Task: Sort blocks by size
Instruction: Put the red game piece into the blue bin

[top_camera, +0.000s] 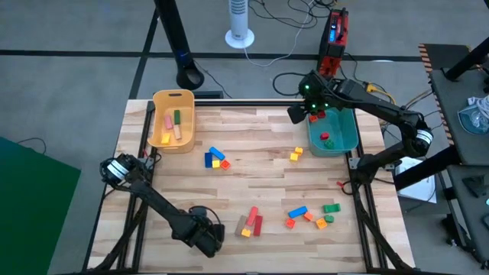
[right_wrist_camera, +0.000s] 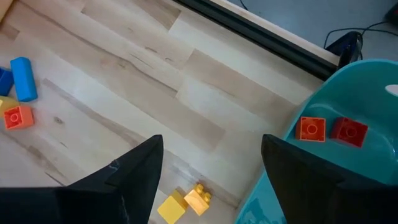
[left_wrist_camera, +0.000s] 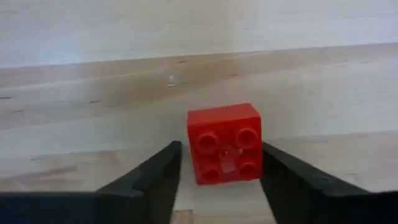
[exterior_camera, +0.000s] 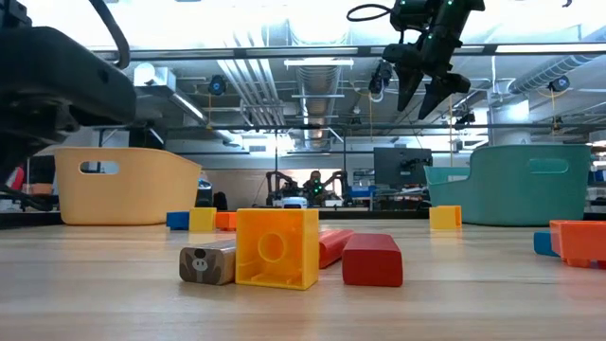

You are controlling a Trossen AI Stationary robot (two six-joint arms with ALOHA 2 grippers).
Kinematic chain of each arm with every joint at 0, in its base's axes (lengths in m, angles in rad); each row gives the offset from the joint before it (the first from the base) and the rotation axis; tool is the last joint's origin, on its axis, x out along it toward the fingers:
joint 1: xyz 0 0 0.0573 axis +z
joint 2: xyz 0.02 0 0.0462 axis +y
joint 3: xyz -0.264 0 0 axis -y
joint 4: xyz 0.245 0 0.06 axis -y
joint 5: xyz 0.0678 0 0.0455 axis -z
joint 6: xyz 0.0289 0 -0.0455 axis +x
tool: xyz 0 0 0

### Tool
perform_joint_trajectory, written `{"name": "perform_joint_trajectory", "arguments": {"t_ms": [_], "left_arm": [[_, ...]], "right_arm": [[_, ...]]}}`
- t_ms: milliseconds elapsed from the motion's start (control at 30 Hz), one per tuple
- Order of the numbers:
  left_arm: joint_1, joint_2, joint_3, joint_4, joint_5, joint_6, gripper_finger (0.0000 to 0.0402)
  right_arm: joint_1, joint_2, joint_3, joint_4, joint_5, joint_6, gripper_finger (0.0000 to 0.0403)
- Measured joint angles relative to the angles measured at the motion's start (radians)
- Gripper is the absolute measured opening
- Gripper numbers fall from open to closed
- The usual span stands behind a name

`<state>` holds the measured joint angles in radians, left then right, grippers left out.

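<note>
Loose blocks lie in groups on the wooden table: blue, yellow and orange ones (top_camera: 216, 159), a yellow pair (top_camera: 296, 153), a blue, orange and green group (top_camera: 311, 215), and a tan, yellow and red group (top_camera: 250, 222) near the front. My left gripper (top_camera: 217, 231) is closed, low at the table's front, just left of that group. A red block (left_wrist_camera: 224, 144) shows ahead between its fingers, held by them. My right gripper (top_camera: 300, 112) hangs open and high (exterior_camera: 423, 87) over the far left corner of the teal bin (top_camera: 341, 142), holding nothing.
The yellow bin (top_camera: 157, 136) at the far left holds pink, green and tan blocks. The teal bin at the far right holds an orange block (right_wrist_camera: 311, 127) and a red one (right_wrist_camera: 349, 132). Bare wood lies in the table's middle and along its left side.
</note>
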<state>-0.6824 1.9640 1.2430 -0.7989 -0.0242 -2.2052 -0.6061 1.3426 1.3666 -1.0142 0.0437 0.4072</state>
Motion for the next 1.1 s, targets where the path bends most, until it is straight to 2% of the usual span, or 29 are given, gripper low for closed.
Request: {"name": "perform_joint_trajectory", "arguments": {"t_ms": [100,233,367,500,700,767,867,933,1000,1100], "left_arm": [[0.000,0.000,0.008,-0.016,0.000,0.005,0.0129],[0.000,-0.017,0.031,-0.073,-0.033,0.076,0.0124],[0.006,-0.127,0.035,-0.104,-0.181,0.219,0.0124],[0.016,-0.297,-0.002,-0.126,-0.334,0.371,0.0124],[0.044,-0.664,-0.140,-0.080,-0.684,0.497,0.0124],[0.054,-0.790,-0.197,0.017,-0.782,0.595,0.0124],[0.103,-0.953,-0.294,0.197,-0.810,0.796,0.0124],[0.154,-1.033,-0.367,0.360,-0.799,0.948,0.0124],[0.214,-1.099,-0.441,0.594,-0.787,1.135,0.0124],[0.328,-1.161,-0.549,0.972,-0.645,1.388,0.0124]], "right_arm": [[0.000,0.000,0.000,0.000,0.000,0.000,0.0261],[0.000,0.000,0.000,0.000,-0.005,-0.010,0.0265],[0.000,0.000,0.000,0.005,-0.068,-0.072,0.0267],[0.020,-0.005,-0.001,0.028,-0.195,-0.204,0.0258],[0.136,-0.057,-0.001,0.267,-0.328,-0.300,0.0238],[0.205,-0.080,-0.001,0.386,-0.333,-0.340,0.0233],[0.320,-0.094,-0.001,0.569,-0.322,-0.422,0.0228],[0.394,-0.088,0.000,0.676,-0.275,-0.487,0.0227],[0.458,-0.073,0.000,0.766,-0.227,-0.554,0.0230],[0.519,-0.033,0.000,0.877,-0.174,-0.592,0.0243]]}}
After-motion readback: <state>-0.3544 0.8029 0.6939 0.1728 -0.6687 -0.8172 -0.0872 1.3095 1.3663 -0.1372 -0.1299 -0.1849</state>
